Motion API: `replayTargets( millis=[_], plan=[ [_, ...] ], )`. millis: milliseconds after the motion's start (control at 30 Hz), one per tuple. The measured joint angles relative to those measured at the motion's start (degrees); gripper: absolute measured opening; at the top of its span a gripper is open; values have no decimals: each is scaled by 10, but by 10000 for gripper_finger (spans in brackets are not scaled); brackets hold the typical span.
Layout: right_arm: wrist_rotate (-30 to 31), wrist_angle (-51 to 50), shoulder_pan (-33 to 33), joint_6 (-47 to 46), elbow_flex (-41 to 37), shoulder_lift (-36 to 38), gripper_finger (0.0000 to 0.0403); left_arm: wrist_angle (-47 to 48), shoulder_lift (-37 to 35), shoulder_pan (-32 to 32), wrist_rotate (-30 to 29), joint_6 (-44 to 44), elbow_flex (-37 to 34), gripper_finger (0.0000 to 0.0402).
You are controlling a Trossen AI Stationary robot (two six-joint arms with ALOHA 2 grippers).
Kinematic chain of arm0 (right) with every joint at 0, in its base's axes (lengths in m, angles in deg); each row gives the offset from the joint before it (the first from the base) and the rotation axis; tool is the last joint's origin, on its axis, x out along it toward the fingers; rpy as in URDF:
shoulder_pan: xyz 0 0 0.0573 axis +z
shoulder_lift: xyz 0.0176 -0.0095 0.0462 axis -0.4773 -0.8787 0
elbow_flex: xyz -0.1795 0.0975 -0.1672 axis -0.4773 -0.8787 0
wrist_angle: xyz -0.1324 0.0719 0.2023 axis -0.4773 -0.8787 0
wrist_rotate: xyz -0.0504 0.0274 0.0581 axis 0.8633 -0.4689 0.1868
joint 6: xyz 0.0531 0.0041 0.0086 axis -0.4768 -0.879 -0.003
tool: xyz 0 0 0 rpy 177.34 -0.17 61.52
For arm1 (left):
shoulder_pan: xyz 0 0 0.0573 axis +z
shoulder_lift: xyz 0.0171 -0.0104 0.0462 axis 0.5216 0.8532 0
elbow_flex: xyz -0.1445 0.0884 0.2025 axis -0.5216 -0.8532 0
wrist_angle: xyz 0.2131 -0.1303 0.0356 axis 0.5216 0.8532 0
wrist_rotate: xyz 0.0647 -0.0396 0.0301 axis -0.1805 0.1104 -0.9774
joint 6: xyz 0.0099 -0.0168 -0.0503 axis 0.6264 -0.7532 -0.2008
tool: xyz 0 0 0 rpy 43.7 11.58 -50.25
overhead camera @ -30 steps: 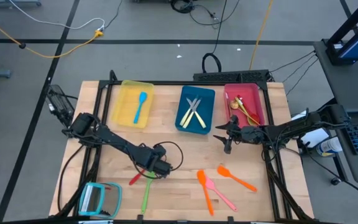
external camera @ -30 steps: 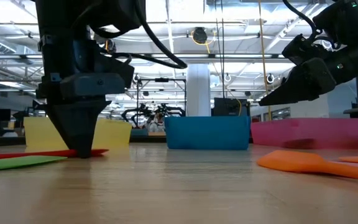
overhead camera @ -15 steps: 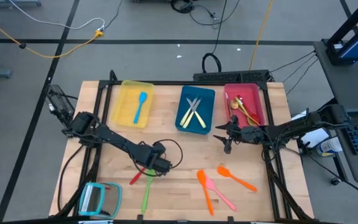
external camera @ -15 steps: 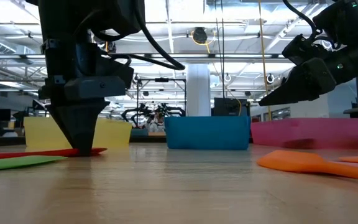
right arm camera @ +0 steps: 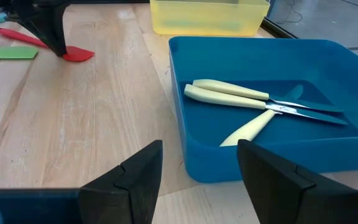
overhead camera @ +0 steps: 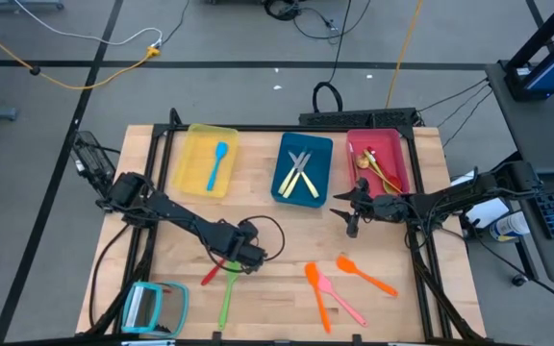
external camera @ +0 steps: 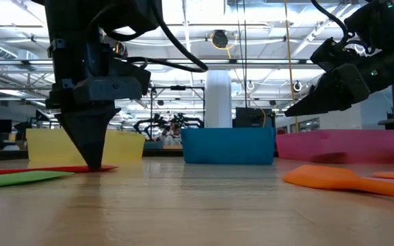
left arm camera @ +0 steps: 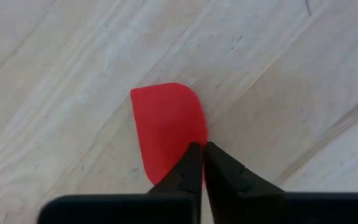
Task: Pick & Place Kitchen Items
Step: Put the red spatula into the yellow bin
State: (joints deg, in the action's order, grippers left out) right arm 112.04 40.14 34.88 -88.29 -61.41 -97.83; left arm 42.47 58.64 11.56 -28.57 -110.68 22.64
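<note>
A red spatula lies flat on the wooden table, left of centre. My left gripper stands over its blade end, fingers pointing down and shut, with the tips on the table. Beside it lies a green spatula. Two orange utensils and a pink one lie at the near right. My right gripper hovers open just in front of the blue tray, with nothing between its fingers. My left gripper comes from above, pointing down, and its two fingertips meet on the edge of the red blade, at the blade's end nearest the wrist camera. The spatula lies flat on the table. How much of it sits between the tips is hidden by the fingers.
Along the far edge stand a yellow tray with a blue spoon, the blue tray holding cream-handled knives, and a red tray with metal utensils. A teal-framed flat object lies at the near left corner.
My left gripper has shut at the red spatula's blade end. In the low view its tip has narrowed to a point. The spatula lies where it was.
</note>
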Motion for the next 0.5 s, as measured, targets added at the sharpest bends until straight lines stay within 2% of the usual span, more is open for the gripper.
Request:
replayTargets(
  millis=[233, 500],
  plan=[
    [0, 0, 0, 0, 0, 0, 201, 2, 0, 0, 0, -1, 3, 12],
    [0, 0, 0, 0, 0, 0, 201, 40, 2, -1, -5, 32, 52, 5]
  ],
)
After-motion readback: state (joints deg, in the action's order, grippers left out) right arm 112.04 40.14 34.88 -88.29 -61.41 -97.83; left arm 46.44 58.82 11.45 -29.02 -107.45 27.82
